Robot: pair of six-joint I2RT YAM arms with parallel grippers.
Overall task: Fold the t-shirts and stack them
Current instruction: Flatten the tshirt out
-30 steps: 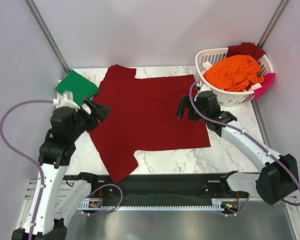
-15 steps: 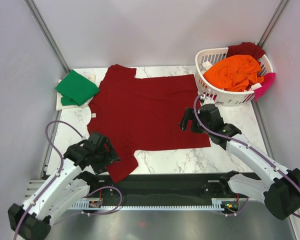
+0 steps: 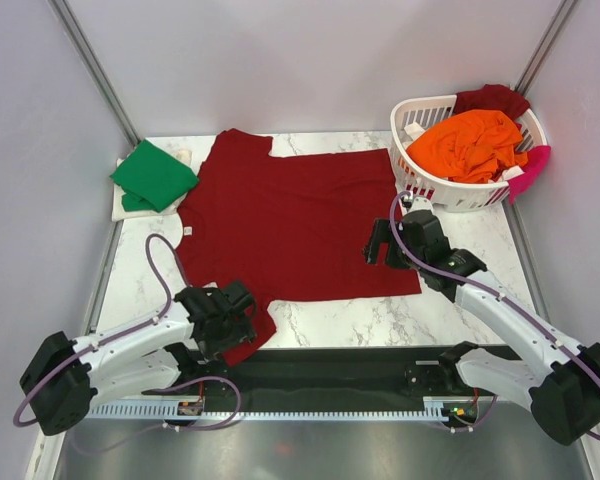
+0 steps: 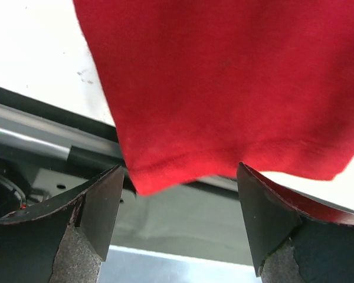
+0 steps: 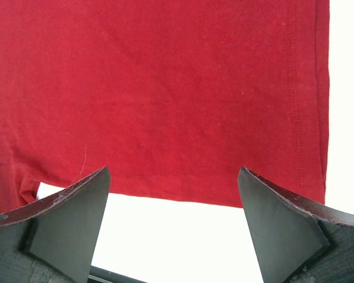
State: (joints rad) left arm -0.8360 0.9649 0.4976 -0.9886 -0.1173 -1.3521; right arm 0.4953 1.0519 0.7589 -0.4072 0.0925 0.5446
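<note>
A large dark red t-shirt (image 3: 290,215) lies spread flat on the marble table (image 3: 450,310). Its near sleeve (image 3: 242,340) reaches the table's front edge. My left gripper (image 3: 246,305) is open and empty over that sleeve. In the left wrist view the sleeve's hem (image 4: 224,88) lies just ahead of the open gripper (image 4: 180,236), overhanging the edge. My right gripper (image 3: 377,243) is open and empty over the shirt's right hem. In the right wrist view the hem (image 5: 165,88) lies just ahead of the open gripper (image 5: 174,236). A folded green t-shirt (image 3: 152,175) lies at the far left.
A white slotted laundry basket (image 3: 450,192) stands at the back right, holding an orange shirt (image 3: 470,140) and a dark red one (image 3: 492,98), with a pink one (image 3: 532,165) hanging over its side. A black rail (image 3: 330,370) runs below the table's front edge.
My left arm has swung from beside the green shirt at the far left down to the near sleeve at the front edge. My right gripper has shifted slightly nearer along the hem.
</note>
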